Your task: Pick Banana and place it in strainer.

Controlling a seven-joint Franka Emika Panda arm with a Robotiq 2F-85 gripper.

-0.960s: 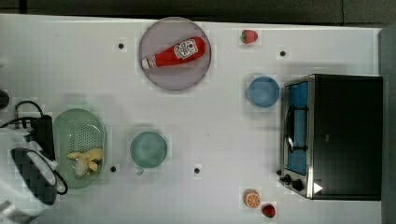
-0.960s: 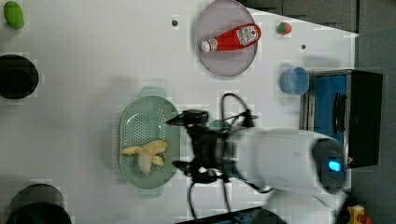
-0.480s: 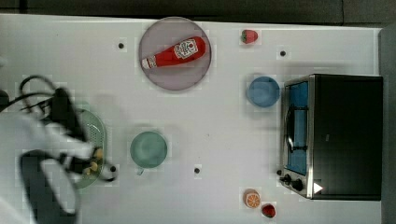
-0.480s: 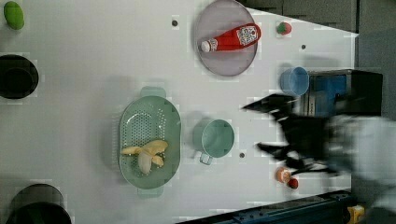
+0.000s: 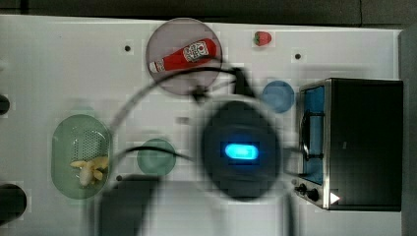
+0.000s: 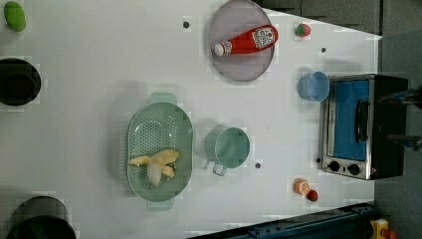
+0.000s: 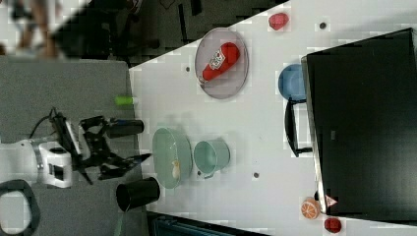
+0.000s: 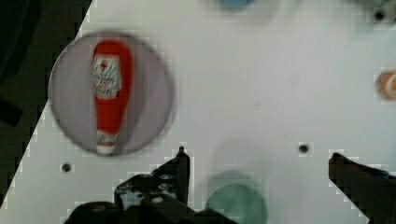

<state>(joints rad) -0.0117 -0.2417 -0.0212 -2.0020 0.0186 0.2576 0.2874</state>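
The arm has moved off since a second ago: in the top view it was then sitting over the strainer's corner at the top view's lower left, and now its blurred body with a glowing blue light (image 5: 241, 151) is hanging over the middle of the table, while in the left view it has gone from beside the strainer to nearly out of the picture at the left view's right edge. The banana (image 6: 153, 164) is lying where it lay before, inside the strainer (image 6: 159, 124), toward the end of the basket at the left view's bottom; the top view is showing it (image 5: 90, 168) in the same place in the strainer (image 5: 78, 137). In the wrist view the gripper (image 8: 256, 168) is spreading its jaws wide, holding nothing and touching nothing, with the teal-green cup (image 8: 237, 203) showing between the two dark fingers (image 8: 180, 168). The red ketchup bottle (image 6: 245, 42) is lying on the grey plate (image 6: 239, 72); its white label is carrying print too blurred to read. The blue cup (image 6: 313, 86) is standing just beside the toaster oven (image 6: 361, 127).
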